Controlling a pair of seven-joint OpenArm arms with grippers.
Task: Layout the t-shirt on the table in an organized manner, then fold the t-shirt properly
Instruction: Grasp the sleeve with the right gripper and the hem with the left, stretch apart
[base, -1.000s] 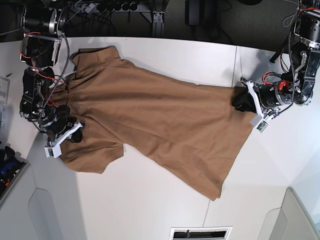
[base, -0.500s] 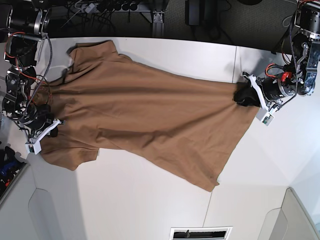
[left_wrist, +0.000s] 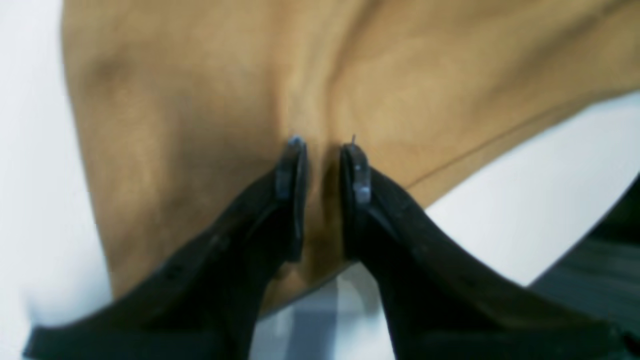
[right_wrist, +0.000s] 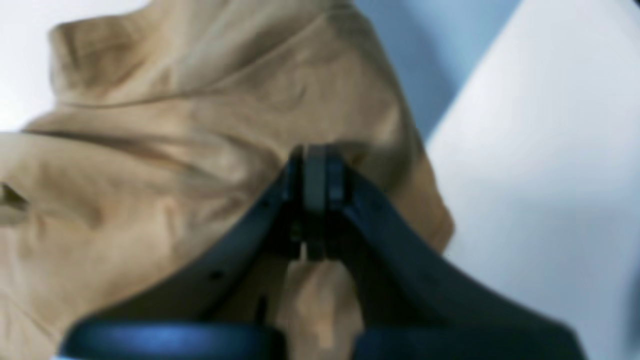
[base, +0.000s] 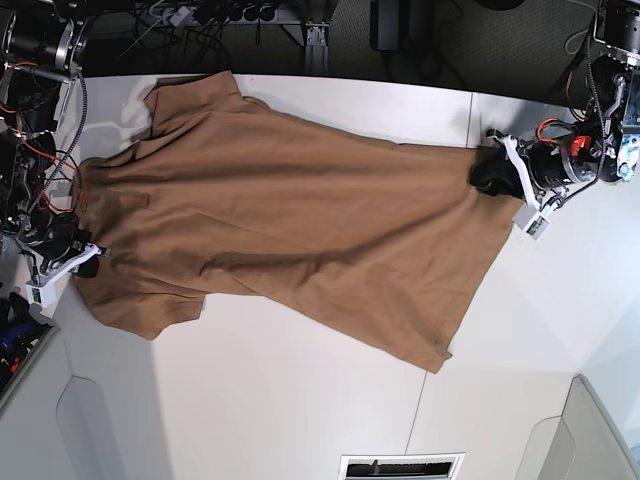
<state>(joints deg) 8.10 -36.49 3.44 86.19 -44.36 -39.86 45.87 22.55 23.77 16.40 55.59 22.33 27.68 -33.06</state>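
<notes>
Since the earlier frames, the right arm has drawn outward, pulling the t-shirt (base: 290, 220) longer across the worktop (base: 300, 400). Left end effector (left_wrist: 322, 150): clamped on a ridge of hem cloth. Right end effector (right_wrist: 312, 165): clenched, pinching fabric at the shoulder end. Shirt position: stretched between the two, lying diagonal, lower hem skewed. Progress: layout unfinished, judged early; squaring and all folds remain. Containers: none holding task items.

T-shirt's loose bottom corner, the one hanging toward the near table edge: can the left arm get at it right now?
Probably not yet: the left tool is already pinching the t-shirt hem, so it would have to let go first. The table around that corner looks unobstructed.
</notes>
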